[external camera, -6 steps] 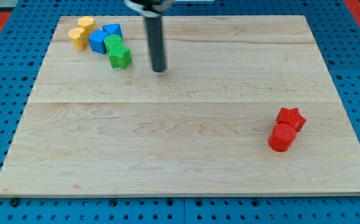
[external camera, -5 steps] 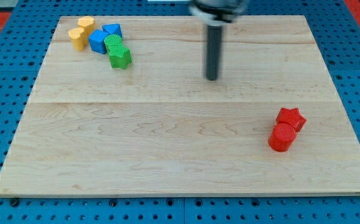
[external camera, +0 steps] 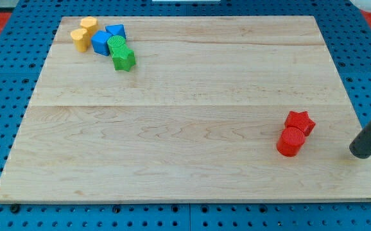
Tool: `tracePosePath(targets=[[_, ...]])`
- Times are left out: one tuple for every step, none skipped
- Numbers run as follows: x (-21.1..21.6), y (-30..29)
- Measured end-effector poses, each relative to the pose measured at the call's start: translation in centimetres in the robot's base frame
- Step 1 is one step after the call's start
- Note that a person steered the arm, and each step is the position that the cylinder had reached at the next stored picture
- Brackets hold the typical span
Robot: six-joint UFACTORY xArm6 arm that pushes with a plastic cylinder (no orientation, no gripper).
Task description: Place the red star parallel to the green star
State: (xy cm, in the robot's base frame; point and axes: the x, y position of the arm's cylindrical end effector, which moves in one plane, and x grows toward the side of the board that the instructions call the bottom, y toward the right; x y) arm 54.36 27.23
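Observation:
The red star lies at the view's right, touching a red cylinder just below and left of it. The green star lies at the top left, touching a green cylinder above it. My tip rests on the board near its right edge, to the right of the red cylinder and a little below the red star, apart from both.
Two blue blocks and two yellow blocks cluster with the green ones at the top left. The wooden board lies on a blue pegboard surface.
My tip has swept from the upper middle of the board to the right and down, ending beside the red blocks near the right edge. No block has moved.

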Motion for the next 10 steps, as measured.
tracePosePath(targets=[[-0.2, 0.0], [-0.2, 0.0], [-0.3, 0.0], [-0.3, 0.0], [0.1, 0.0], [1.0, -0.2], [1.3, -4.0], [-1.8, -5.1], [-3.2, -5.8], [-4.5, -13.5]])
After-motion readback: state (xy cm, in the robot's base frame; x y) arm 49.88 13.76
